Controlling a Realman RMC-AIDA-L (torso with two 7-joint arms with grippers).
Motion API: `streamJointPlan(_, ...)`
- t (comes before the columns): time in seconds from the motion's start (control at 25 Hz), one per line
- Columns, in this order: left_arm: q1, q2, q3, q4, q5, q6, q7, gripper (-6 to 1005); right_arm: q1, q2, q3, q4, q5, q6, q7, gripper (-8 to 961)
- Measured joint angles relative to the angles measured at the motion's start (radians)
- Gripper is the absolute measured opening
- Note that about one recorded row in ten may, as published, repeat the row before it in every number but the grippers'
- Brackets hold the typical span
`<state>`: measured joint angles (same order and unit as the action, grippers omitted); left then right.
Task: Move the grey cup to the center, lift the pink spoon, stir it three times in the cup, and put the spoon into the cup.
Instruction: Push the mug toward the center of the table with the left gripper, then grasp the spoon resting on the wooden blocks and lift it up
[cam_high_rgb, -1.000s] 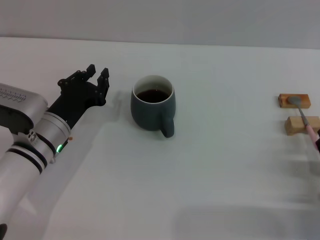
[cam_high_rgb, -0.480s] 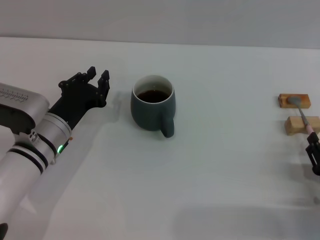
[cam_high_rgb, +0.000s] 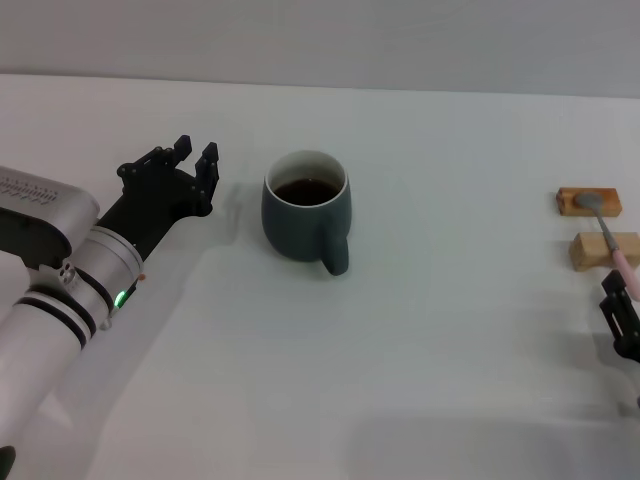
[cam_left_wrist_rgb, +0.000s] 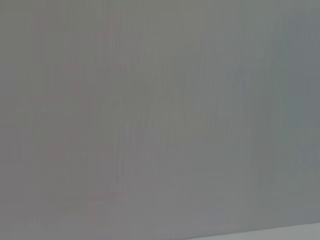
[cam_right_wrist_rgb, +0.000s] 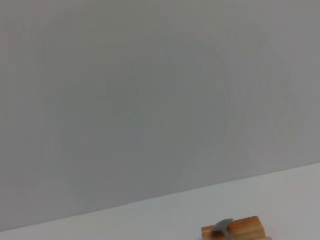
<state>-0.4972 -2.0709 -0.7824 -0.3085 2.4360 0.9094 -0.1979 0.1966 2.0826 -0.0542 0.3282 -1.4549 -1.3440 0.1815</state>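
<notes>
Change: the right gripper (cam_high_rgb: 622, 318) has crept left into view from the table's right edge, by the spoon's handle; all else unmoved.
Left gripper (cam_high_rgb: 188, 165): fingers spread, holding nothing, left of the cup with a gap.
Cup (cam_high_rgb: 305, 211): mid-table, dark liquid inside, handle toward the robot.
Table (cam_high_rgb: 450, 330): bare between cup and blocks.
Blocks (cam_high_rgb: 590, 202): 2, far right.
Spoon (cam_high_rgb: 608, 234): across both blocks.
Right gripper: grip state cannot be told.

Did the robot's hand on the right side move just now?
Yes. The right gripper has come into view and moved left, just in front of the wooden blocks holding the pink spoon.
</notes>
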Motion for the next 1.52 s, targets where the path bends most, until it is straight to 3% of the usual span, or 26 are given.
streamJointPlan(1.52,0.002,-0.002,0.0,-0.003,0.0,-0.01,0.0,306,0.017,-0.002,0.013,-0.033,0.007,0.057,0.004,571)
